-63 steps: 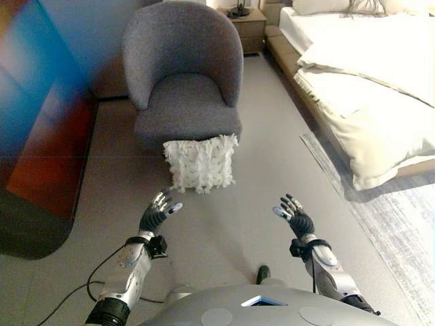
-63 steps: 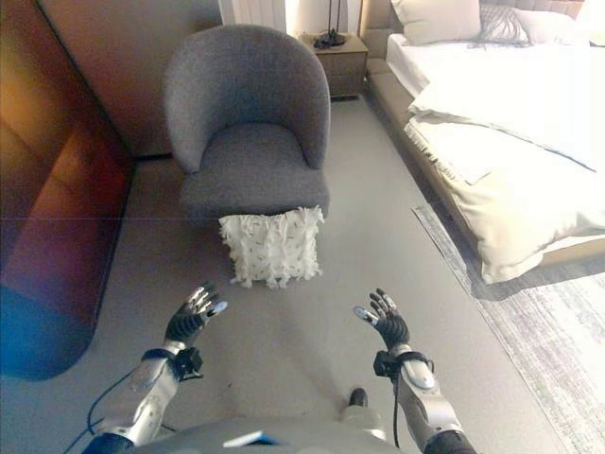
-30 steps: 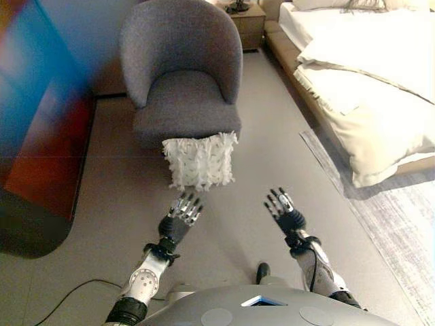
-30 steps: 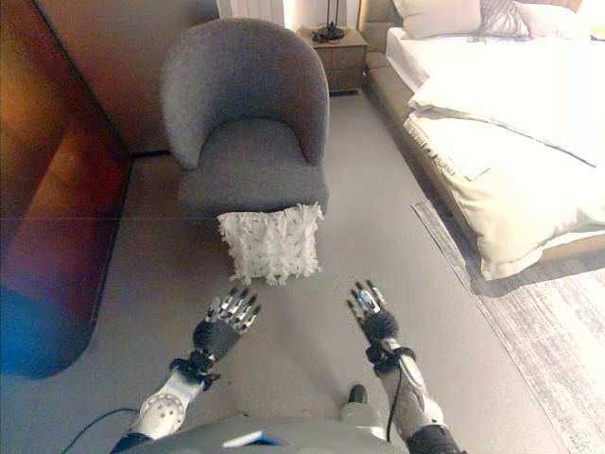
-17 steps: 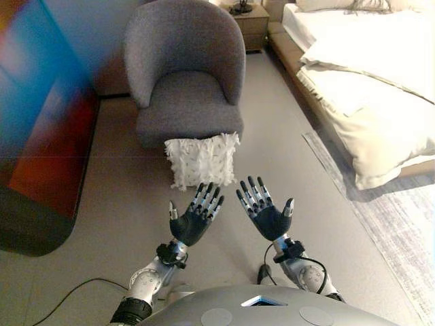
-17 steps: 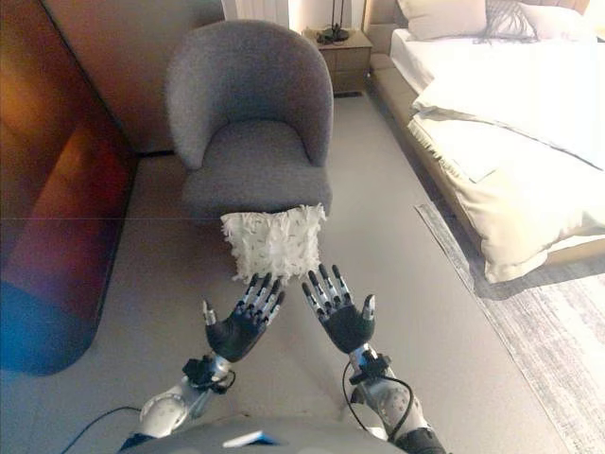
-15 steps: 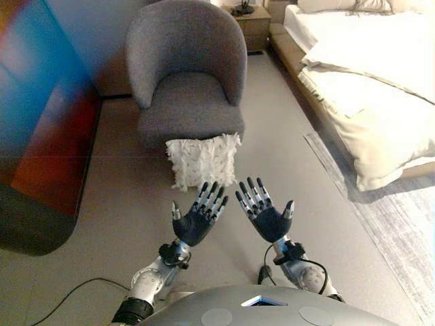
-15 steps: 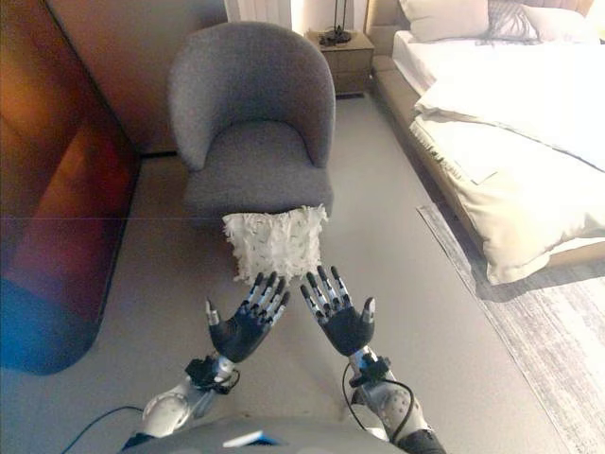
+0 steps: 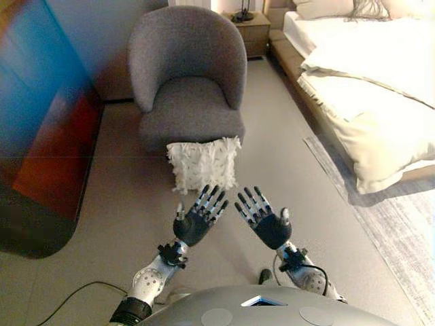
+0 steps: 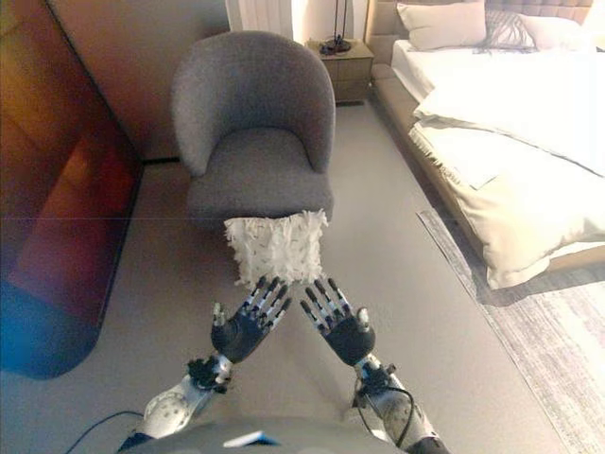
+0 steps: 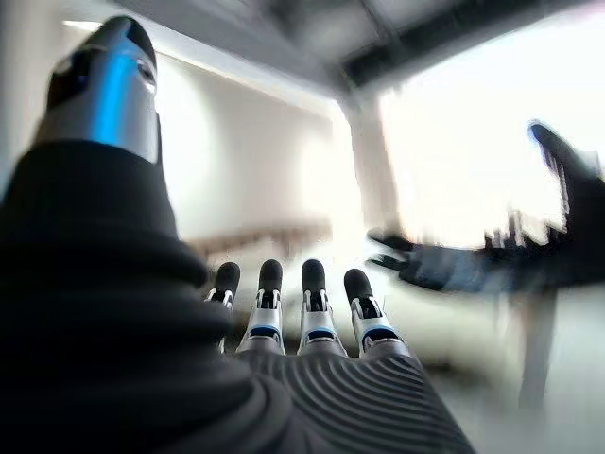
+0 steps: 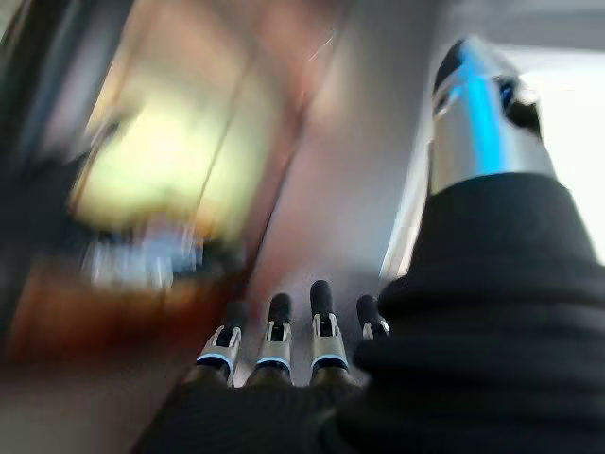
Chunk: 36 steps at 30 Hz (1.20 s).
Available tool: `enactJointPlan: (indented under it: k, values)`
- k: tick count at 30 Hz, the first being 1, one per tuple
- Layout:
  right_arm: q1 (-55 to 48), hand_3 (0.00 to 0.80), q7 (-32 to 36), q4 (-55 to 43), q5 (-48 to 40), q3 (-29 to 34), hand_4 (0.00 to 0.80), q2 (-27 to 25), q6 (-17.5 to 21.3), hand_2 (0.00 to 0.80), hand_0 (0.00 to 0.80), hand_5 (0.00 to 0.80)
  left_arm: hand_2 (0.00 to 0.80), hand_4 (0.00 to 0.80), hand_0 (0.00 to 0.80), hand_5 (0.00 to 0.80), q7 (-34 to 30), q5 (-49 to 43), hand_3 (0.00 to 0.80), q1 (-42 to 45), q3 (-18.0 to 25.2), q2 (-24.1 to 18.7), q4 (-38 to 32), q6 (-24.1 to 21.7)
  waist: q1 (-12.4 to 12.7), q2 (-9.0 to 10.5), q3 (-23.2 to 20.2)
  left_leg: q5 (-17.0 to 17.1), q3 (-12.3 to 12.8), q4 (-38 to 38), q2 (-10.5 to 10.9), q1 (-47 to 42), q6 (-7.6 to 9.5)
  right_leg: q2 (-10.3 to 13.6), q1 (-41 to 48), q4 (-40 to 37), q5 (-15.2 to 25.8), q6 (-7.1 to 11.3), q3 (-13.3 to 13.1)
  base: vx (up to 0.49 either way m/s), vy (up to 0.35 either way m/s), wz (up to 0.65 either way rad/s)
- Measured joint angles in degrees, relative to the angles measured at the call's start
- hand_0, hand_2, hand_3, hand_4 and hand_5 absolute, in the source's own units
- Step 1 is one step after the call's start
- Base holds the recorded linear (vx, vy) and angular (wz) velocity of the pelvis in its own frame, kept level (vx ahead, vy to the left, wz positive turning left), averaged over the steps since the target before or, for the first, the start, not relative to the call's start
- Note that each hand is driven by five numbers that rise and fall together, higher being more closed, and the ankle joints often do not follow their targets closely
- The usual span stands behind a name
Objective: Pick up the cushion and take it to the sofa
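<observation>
A white tufted cushion (image 9: 203,164) stands on the floor, leaning against the front of a grey armchair (image 9: 187,81). My left hand (image 9: 198,221) and right hand (image 9: 264,221) are held side by side, palms up, fingers spread and straight, just short of the cushion and touching nothing. Both hands are empty. The wrist views show only straight fingers (image 11: 307,307), the other hand and blurred room. The cushion also shows in the right eye view (image 10: 276,247).
A bed with cream bedding (image 9: 370,88) runs along the right side, with a pale rug (image 9: 401,231) beside it. A dark glossy cabinet (image 9: 41,129) lines the left. A wooden nightstand (image 9: 246,27) stands behind the chair.
Both hands came from low at my sides, turned palms up and drew together before the cushion. The camera has tilted slightly.
</observation>
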<state>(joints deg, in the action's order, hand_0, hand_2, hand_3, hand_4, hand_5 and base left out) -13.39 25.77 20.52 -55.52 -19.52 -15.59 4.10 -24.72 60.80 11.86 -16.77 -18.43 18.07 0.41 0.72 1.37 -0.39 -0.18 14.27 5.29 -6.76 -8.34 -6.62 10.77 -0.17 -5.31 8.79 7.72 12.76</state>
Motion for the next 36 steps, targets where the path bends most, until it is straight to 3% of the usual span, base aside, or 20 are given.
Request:
enactJointPlan:
  k: [3,5,14,17,28,32,34,35,36]
  values:
    - [-0.2,0.000,-13.1,-0.5,13.3,0.9,0.000,-3.8,3.6,0.000,0.000,0.000,0.000,0.000,0.000,0.000,15.6,-16.9,0.000,-0.6,2.6,-3.1,-0.5,-7.5,0.0,0.11,0.0,0.0,0.0,0.0,0.0,0.0,0.01,0.0,0.0,-0.1,0.0,0.00,0.0,0.013,-0.004,0.00]
    - [-0.2,0.000,-15.8,-0.7,14.6,1.8,0.000,-4.6,4.1,0.000,0.000,0.000,0.000,0.000,0.000,0.000,20.1,-21.4,0.000,-0.7,3.6,-4.1,-0.5,-9.1,0.0,0.12,0.0,0.0,0.0,0.0,0.0,0.0,0.00,0.0,0.0,-0.1,0.0,-0.01,0.0,0.070,-0.002,0.00]
    - [-0.3,0.000,-18.9,-0.3,17.7,2.1,0.000,-1.7,4.6,0.000,0.000,0.000,0.000,0.000,0.000,0.000,23.1,-21.9,0.000,2.0,4.5,-1.4,0.0,-10.2,0.0,0.90,0.4,-0.1,1.4,0.0,0.2,0.0,-0.13,-0.2,-1.0,0.1,0.5,-0.19,-1.5,0.004,0.054,-0.08]
    - [0.1,0.000,-22.0,-0.3,19.4,2.2,0.000,-2.0,4.7,0.000,0.000,0.000,0.000,0.000,0.000,0.000,27.2,-28.9,0.000,1.7,4.6,-2.5,1.3,-12.2,-0.2,1.19,0.7,-0.1,1.8,0.0,0.2,-0.1,-0.13,-0.2,-1.3,0.2,0.6,-0.22,-2.2,-0.001,0.097,-0.08]
    - [-0.4,0.000,-22.6,0.5,17.7,6.5,0.000,0.1,4.7,0.000,0.000,0.000,0.000,0.000,0.000,0.000,20.9,-26.1,0.000,4.5,7.5,-0.5,5.7,-13.3,-0.6,1.19,2.0,-0.3,2.8,-0.1,0.9,-1.0,-0.26,0.3,-1.1,0.5,0.7,0.01,-3.2,0.053,0.105,-0.05]
    - [1.5,0.000,-23.1,1.1,17.6,8.1,0.000,1.0,5.2,0.000,0.000,0.000,0.000,0.000,0.000,0.000,19.4,-24.9,0.000,2.6,7.7,-0.5,6.1,-12.9,-1.5,1.03,5.2,-2.3,0.1,-3.4,4.0,1.2,2.43,3.5,-6.3,9.6,-0.1,0.54,-4.3,-0.033,0.222,-0.07]
    - [1.9,0.000,-24.2,1.0,17.6,8.5,0.000,1.4,6.7,0.000,0.000,0.000,0.000,0.000,0.000,0.000,19.1,-23.3,0.000,-1.7,8.4,0.2,7.0,-12.3,-2.2,0.43,8.4,-7.8,-0.5,-15.4,5.6,6.9,6.89,6.2,-11.3,19.0,0.8,1.33,-5.3,0.042,0.206,0.22]
    - [2.0,0.000,-25.0,1.1,17.6,8.6,0.000,0.8,7.0,0.000,0.000,0.000,0.000,0.000,0.000,0.000,18.9,-22.6,0.000,-2.7,9.1,0.7,7.6,-11.8,-3.1,-1.07,9.4,-10.4,-2.5,-20.7,4.6,9.2,6.16,6.5,-13.1,24.3,1.6,1.37,-7.2,0.115,0.117,0.41]
    - [0.4,0.000,-25.3,1.5,17.5,8.6,0.000,1.0,6.9,0.000,0.000,0.000,0.000,0.000,0.000,0.000,18.9,-22.1,0.000,-3.2,9.3,0.5,8.0,-11.1,-3.8,-2.20,9.7,-10.8,-3.7,-21.5,4.5,9.1,6.53,6.2,-14.5,29.2,2.1,0.44,-9.1,0.194,0.066,0.61]
